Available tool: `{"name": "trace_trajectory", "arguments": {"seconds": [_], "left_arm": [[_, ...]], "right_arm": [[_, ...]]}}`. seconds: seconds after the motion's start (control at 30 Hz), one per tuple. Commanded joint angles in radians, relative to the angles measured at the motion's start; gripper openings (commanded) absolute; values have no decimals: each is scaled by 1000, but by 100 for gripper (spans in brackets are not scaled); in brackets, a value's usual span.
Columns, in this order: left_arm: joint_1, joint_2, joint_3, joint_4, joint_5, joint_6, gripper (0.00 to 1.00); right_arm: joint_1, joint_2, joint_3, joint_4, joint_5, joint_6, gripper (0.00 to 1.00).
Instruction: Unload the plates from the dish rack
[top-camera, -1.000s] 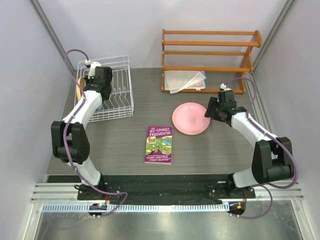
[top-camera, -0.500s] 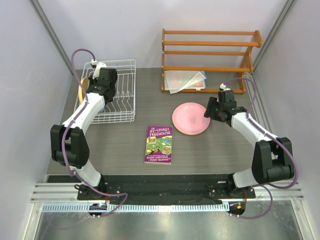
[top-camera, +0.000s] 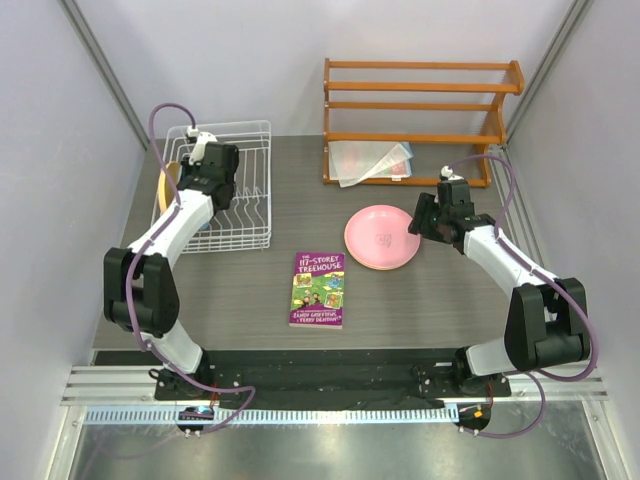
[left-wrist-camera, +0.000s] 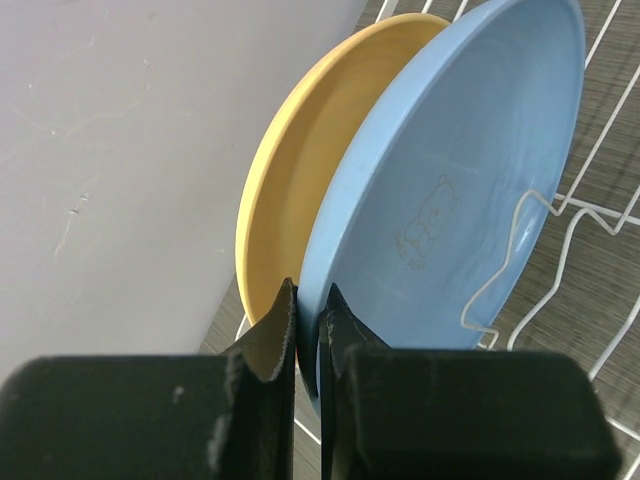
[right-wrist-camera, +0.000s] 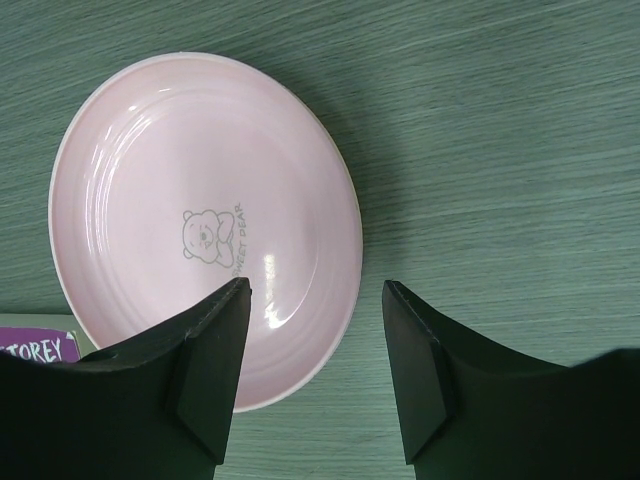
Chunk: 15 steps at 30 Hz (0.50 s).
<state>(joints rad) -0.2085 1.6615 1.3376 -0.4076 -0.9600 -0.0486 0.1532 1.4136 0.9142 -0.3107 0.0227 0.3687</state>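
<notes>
Left gripper (left-wrist-camera: 308, 295): fingers almost together, clamped on the near rim of the light blue plate (left-wrist-camera: 450, 180). This smooth, round plastic plate stands on edge in the white wire dish rack (top-camera: 240, 210), rising away from the fingertips. A yellow-orange plate (left-wrist-camera: 300, 170) stands on edge just left of them.

Right gripper (right-wrist-camera: 318, 290): fingers apart, gripping nothing, over the glossy pink plate (right-wrist-camera: 200, 200), which lies flat, face up, on the woodgrain table (right-wrist-camera: 500, 150).

Grey table (top-camera: 300, 205), seemingly wood-grain; pale walls (top-camera: 250, 60); orange shelf (top-camera: 410, 103) at back.
</notes>
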Motion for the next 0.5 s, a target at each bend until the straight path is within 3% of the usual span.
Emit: {"name": "trace_trajectory", "arguments": {"seconds": [0.0,0.2,0.47], "left_arm": [[-21,-19,32,122,-198,-7,0],[-72,24,21,196,-350,44,0],[-100,46,-2,211,-378,44,0]], "right_arm": [[-4,-24,5,25,-9,-10,61],[-3,-5,8,28,-44,-13,61],[-4,2,0,38,-49,-16,61]]}}
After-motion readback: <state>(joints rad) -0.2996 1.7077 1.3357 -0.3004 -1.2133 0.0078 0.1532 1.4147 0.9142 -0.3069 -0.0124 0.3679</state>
